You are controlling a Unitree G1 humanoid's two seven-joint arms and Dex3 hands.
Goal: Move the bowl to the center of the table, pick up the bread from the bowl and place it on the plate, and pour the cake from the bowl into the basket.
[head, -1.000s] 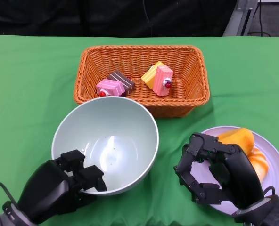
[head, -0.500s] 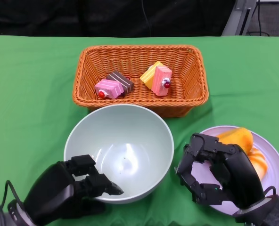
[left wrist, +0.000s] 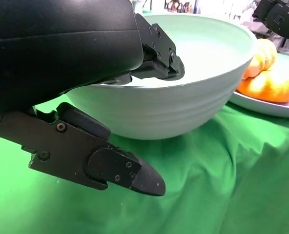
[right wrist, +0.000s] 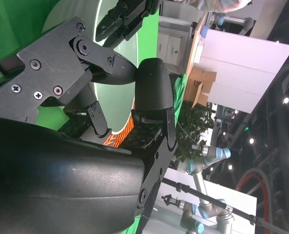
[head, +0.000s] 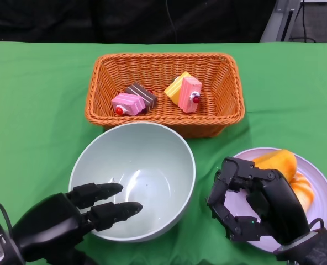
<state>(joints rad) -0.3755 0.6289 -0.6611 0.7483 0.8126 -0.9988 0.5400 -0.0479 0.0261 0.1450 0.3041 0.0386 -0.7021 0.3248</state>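
Back toward the robot's left slides the bowl [head: 133, 179], a touch from where it sat half a second ago, and the left hand [head: 64, 218] has let its fingers [head: 116, 210] straighten out over the near rim, no longer curled on it. Biggest thing on the green table [head: 31, 110] is the wicker basket [head: 166, 113] at the back, and all the cake pieces [head: 184, 91] are lying inside it, two to each side. Bowl sits upright just in front of the basket, nothing in it. Left hand is open, fingers apart, upper ones reaching over the rim and the thumb below, outside the wall, per the left wrist view. Right hand [head: 252, 201] hangs over the plate [head: 323, 196] edge, fingers curled in, gripping nothing. Bread [head: 282, 165] lies on the plate.
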